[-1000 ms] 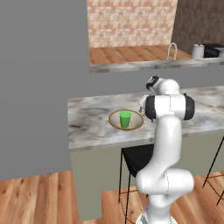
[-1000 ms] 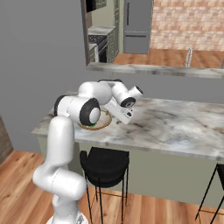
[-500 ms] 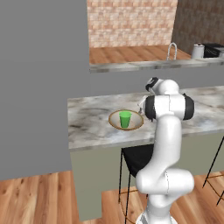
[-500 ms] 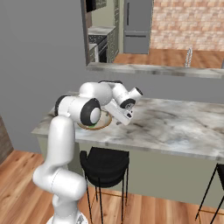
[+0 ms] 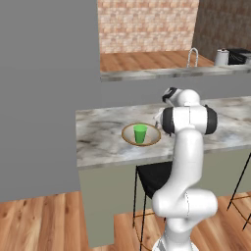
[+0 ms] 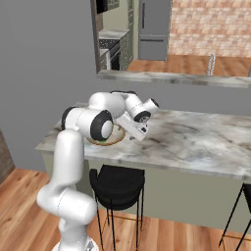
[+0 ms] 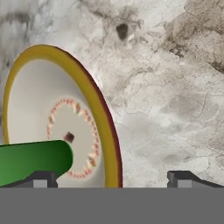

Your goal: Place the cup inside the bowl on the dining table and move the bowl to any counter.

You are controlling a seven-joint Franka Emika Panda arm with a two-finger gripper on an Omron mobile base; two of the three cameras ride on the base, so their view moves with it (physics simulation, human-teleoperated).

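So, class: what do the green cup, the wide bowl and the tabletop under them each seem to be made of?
The cup: probably plastic, being plain, uniformly bright green with a soft sheen. The bowl: likely glazed ceramic, with its beige inside and darker brown rim. The dining table: marble-look stone, grey-white with dark veining.

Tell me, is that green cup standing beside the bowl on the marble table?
Not beside it: the cup stands upright inside the bowl, as the left base view shows. The bowl does sit on the marble table.
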